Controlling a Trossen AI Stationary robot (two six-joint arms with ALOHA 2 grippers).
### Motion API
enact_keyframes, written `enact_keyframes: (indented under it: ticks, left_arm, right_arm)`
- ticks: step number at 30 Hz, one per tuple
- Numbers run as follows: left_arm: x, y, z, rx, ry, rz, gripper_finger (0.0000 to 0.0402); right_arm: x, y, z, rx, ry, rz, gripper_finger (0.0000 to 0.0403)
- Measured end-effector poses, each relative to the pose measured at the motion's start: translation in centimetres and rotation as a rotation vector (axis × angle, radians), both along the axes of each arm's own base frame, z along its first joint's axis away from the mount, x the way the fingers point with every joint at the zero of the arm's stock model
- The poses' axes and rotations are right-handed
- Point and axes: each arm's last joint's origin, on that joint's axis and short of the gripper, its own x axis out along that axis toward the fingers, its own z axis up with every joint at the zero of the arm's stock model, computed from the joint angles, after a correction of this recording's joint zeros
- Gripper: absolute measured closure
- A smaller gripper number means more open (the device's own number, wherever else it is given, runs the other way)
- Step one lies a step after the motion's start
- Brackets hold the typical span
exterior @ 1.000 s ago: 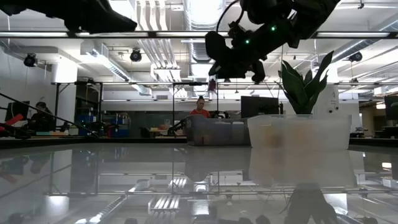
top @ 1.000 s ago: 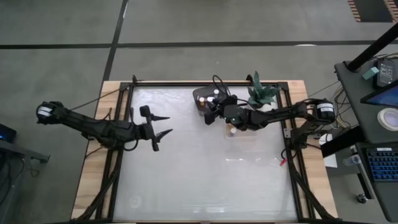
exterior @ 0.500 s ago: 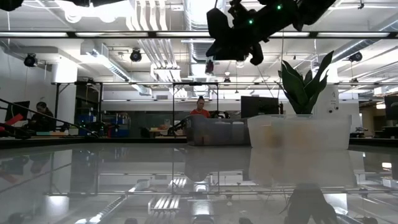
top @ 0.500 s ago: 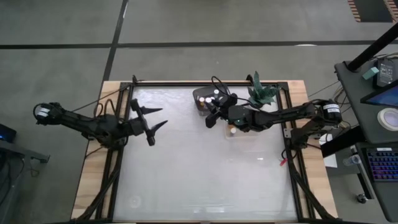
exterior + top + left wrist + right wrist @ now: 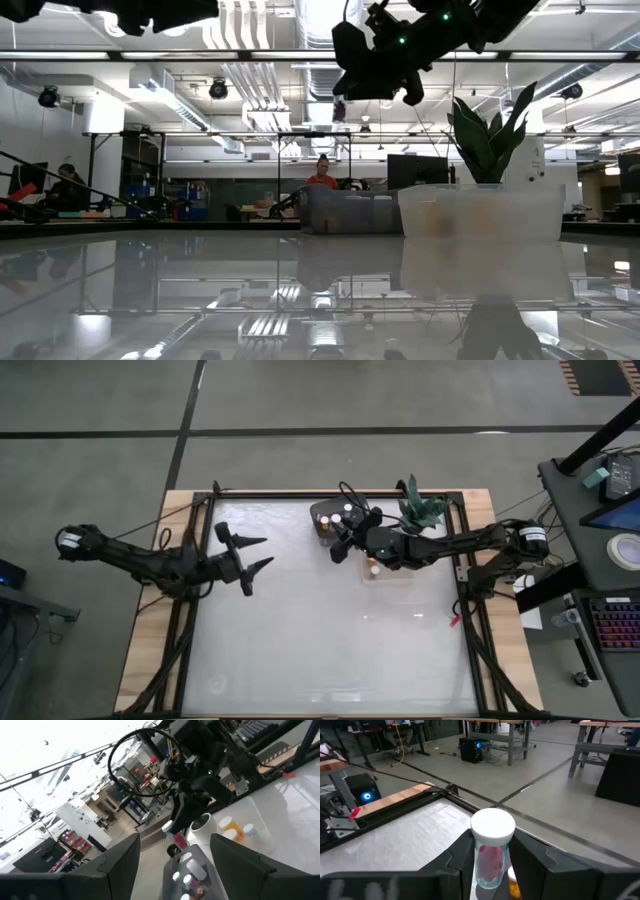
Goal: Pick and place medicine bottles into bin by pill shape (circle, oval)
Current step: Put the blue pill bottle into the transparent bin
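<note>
1. right gripper [image 5: 343, 544] clamped on a small clear bottle [image 5: 491, 851] with a white cap and pink pills inside, held upright between both fingers, lifted well above the table [image 5: 320, 640].
2. just below and beside that gripper: a dark bin [image 5: 326, 512] already holding several white-capped bottles, and next to it a clear bin [image 5: 398, 574] with an orange bottle [image 5: 373, 568] showing.
3. best handled by reading the pink pills' shape through the clear wall first, then centring over the matching bin before lowering; cannot tell circle from oval here.
4. worth lowering straight down and letting go only when low inside the walls, since a smooth round bottle rolls or tips readily.
5. worth steering clear of the green plant [image 5: 420, 510], close beside the gripper.
6. left gripper [image 5: 252, 555] about half open and holding nothing, waiting well apart over the glossy white table.
7. cap broad and flat, body thin plastic, slick; firm but light squeeze advised.
</note>
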Motion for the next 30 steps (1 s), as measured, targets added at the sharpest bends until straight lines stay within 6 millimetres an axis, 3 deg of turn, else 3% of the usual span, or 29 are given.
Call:
enact_keyframes:
  ticks: [5,15,21,30]
  left_arm:
    - [0.5,0.2,-0.4,0.016,0.026,0.008,0.0175]
    - [1.9,2.5,-1.4,0.018,0.094,0.151,0.0175]
    - [1.5,2.9,-1.7,0.003,0.129,0.17,0.0175]
    - [0.4,2.2,-1.0,-0.048,0.082,-0.123,0.0175]
  right_arm:
    - [-0.1,0.0,-0.3,0.002,0.028,0.0,0.0298]
    - [-0.1,0.0,-0.6,0.011,0.047,-0.002,0.0298]
    - [-0.2,0.0,-1.1,0.036,0.085,-0.007,0.0298]
    - [-0.2,0.0,-1.4,0.066,0.078,-0.017,0.0298]
